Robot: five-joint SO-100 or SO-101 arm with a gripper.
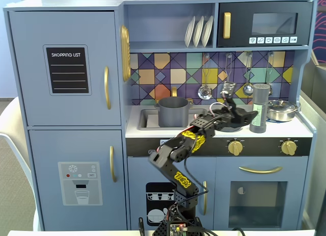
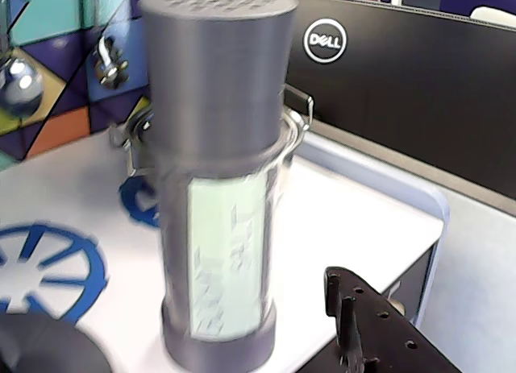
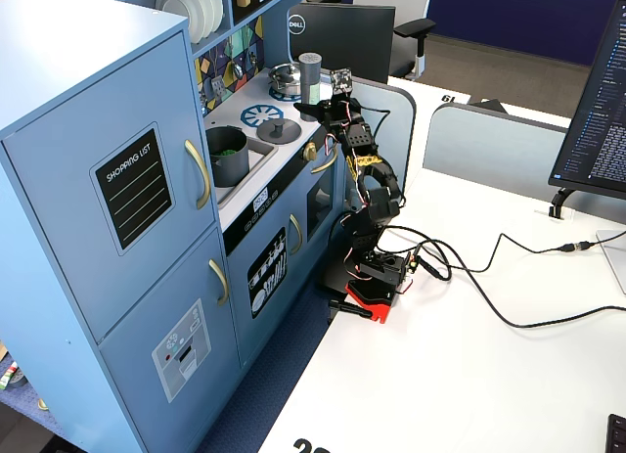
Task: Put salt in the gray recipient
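While the salt shaker stands upright on the toy stove top at the right end of the counter, the gripper reaches toward it from about nine o'clock in a fixed view, its tips just beside the shaker's lower half. The shaker's long axis is vertical, gray cap up and pale green label facing the wrist camera, where it fills the centre between ten and eleven o'clock from the dark finger rising from the bottom edge. The jaws appear spread with nothing between them, not yet closed on the shaker. The gray pot sits in the sink recess, well apart at nine o'clock from the shaker, back along the arm's side. A shiny steel pan rests just beside the shaker at three o'clock. My judgement: a short straight advance would bracket the cylinder for a side grasp.
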